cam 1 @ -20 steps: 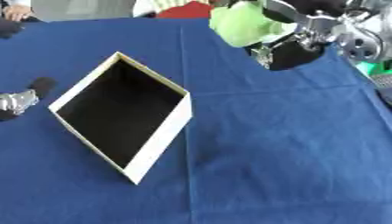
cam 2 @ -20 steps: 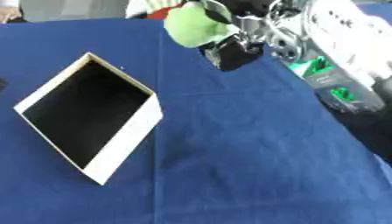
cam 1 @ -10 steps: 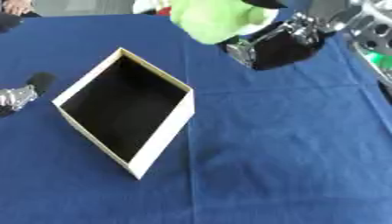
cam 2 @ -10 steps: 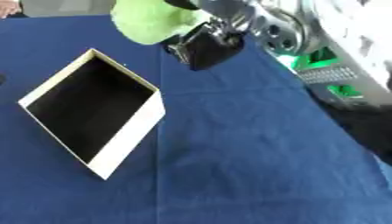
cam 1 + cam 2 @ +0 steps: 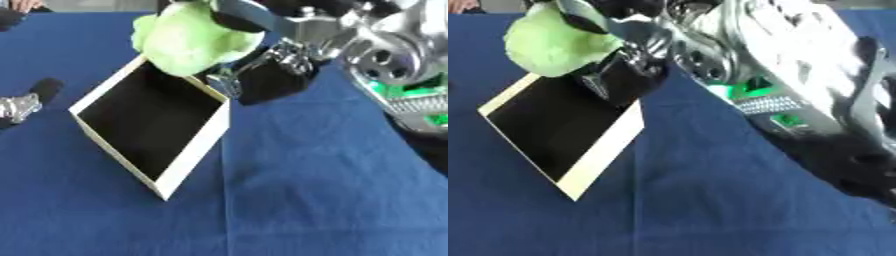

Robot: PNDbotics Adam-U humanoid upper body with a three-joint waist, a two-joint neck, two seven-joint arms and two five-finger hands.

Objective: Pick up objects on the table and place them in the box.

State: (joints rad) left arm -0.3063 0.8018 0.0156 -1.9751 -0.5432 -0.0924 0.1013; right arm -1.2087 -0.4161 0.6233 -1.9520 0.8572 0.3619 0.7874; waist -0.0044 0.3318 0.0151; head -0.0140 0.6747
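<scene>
A soft light-green object [image 5: 191,41] hangs in the air over the far corner of the box [image 5: 188,159], with my right hand [image 5: 271,75] shut on it. The box is shallow, with cream walls and a black inside, and lies askew on the blue cloth. I see nothing inside it. My right arm reaches in from the upper right and fills much of the right eye view. My left hand [image 5: 19,106] shows only as a silver and black part at the left edge, raised above the cloth.
A blue cloth [image 5: 306,200] covers the whole table, with wide bare room in front of and right of the box. A person's hand [image 5: 24,4] shows at the far left corner, away from the box.
My right hand has carried the green object leftward and nearer, from the far right of the table to above the box's far corner. The view has also shifted.
</scene>
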